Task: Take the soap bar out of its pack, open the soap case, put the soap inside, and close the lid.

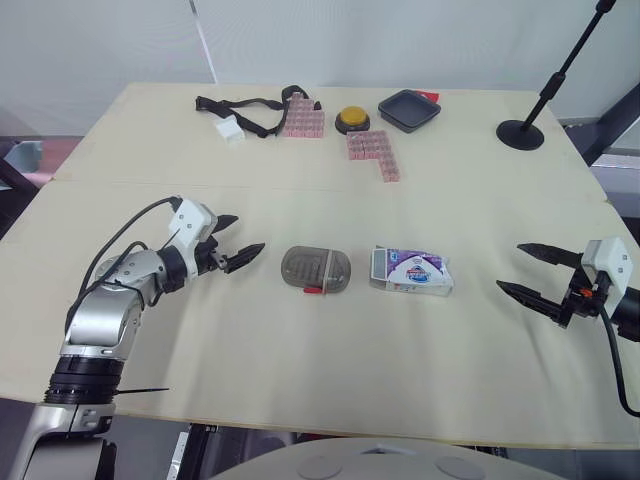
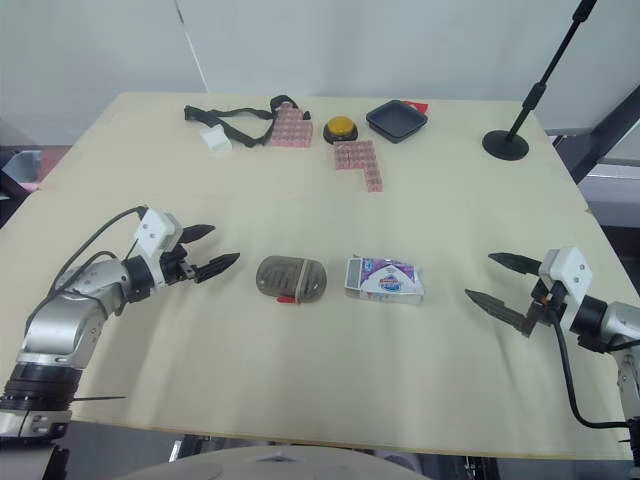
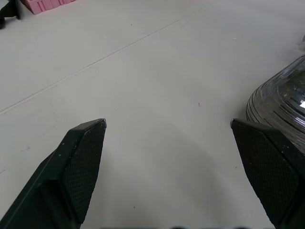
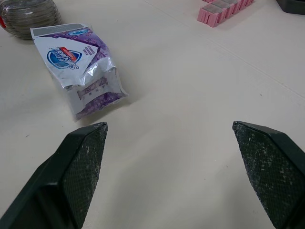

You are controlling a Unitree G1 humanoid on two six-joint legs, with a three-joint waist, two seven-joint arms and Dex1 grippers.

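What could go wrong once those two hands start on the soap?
1. The soap pack lies loose and crumpled on the table; the open right hand may just push it along instead of gripping it.
2. The soap case sits close beside the pack, so reaching for one could knock the other.
3. The case is rounded and ribbed; it may slip from the open left hand.
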